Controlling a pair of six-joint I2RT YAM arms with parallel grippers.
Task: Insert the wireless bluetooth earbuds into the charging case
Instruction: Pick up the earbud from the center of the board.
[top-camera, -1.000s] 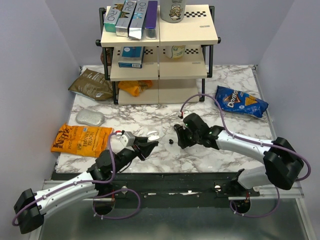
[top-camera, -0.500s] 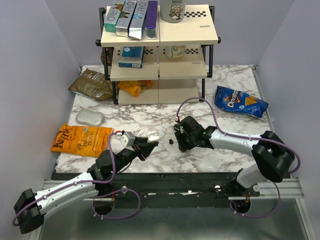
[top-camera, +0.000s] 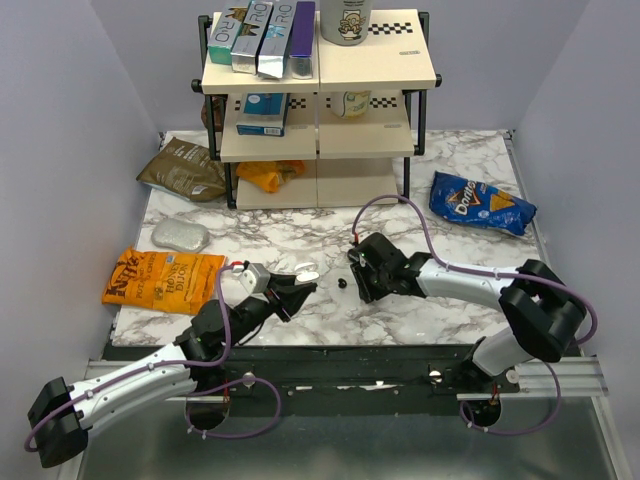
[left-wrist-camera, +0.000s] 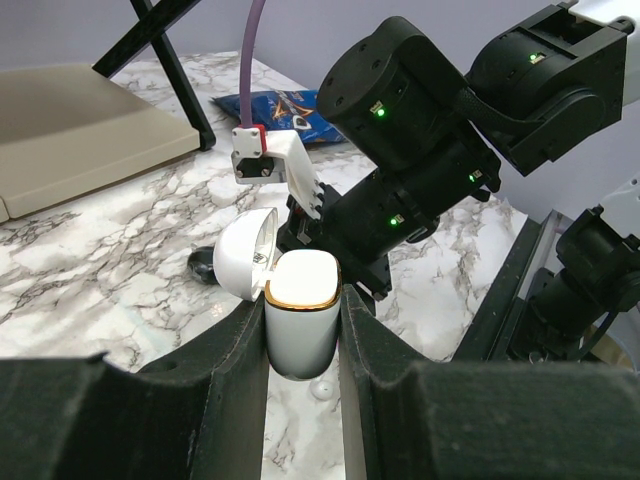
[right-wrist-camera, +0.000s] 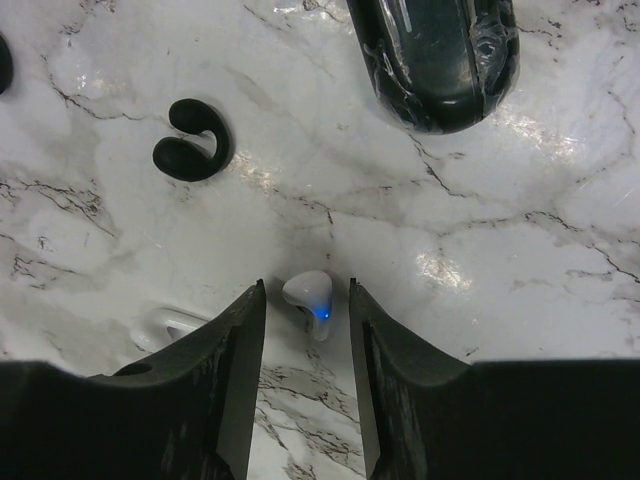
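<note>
Centring the half-open right pincer (right-wrist-camera: 305, 292) on the white earbud (right-wrist-camera: 309, 296), pinching gently to avoid flicking it, with left pincer (left-wrist-camera: 303, 335) clamped on the open charging case (left-wrist-camera: 303, 305)

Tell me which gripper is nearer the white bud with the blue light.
Right: the right gripper straddles the bud, one finger each side. The left gripper stands apart, clamping the white case.

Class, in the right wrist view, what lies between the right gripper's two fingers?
A small white earbud with a blue light lies on the marble table between the fingers, apparently touching neither; the right wrist view shows it.
</note>
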